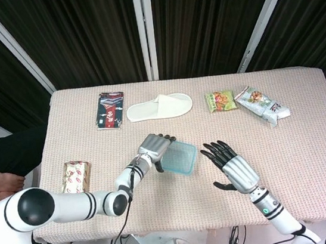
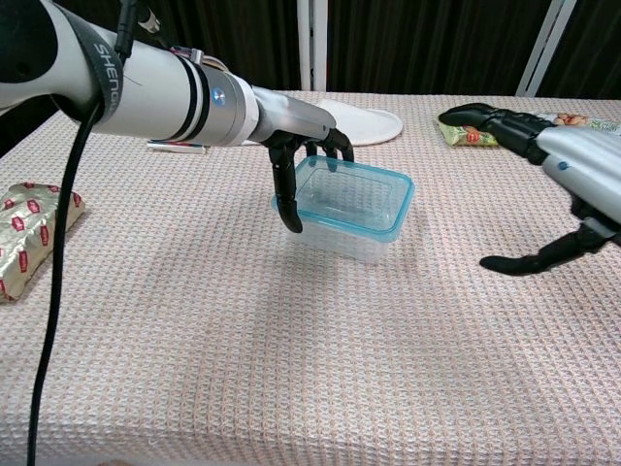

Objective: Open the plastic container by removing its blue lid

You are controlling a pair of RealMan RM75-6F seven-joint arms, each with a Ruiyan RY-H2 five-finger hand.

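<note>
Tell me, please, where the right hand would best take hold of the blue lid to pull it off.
Probably at the lid's free right-hand rim, coming in from the right. The left hand already grips the container's left end, and the right hand hovers open on that side. The rim overhangs the clear walls, giving fingertips an edge to hook under.

Your left arm reaches in low from the left side, forearm stretched toward the middle. Your left hand [image 1: 153, 148] grips the near-left end of the plastic container [image 2: 351, 201], fingers curled over its rim and thumb pointing down along its side. Your right arm comes up from the lower right, wrist raised. Your right hand [image 1: 231, 167] hovers palm down, holding nothing, fingers spread and stretched forward, thumb [image 2: 529, 260] held out low and apart from them.
</note>
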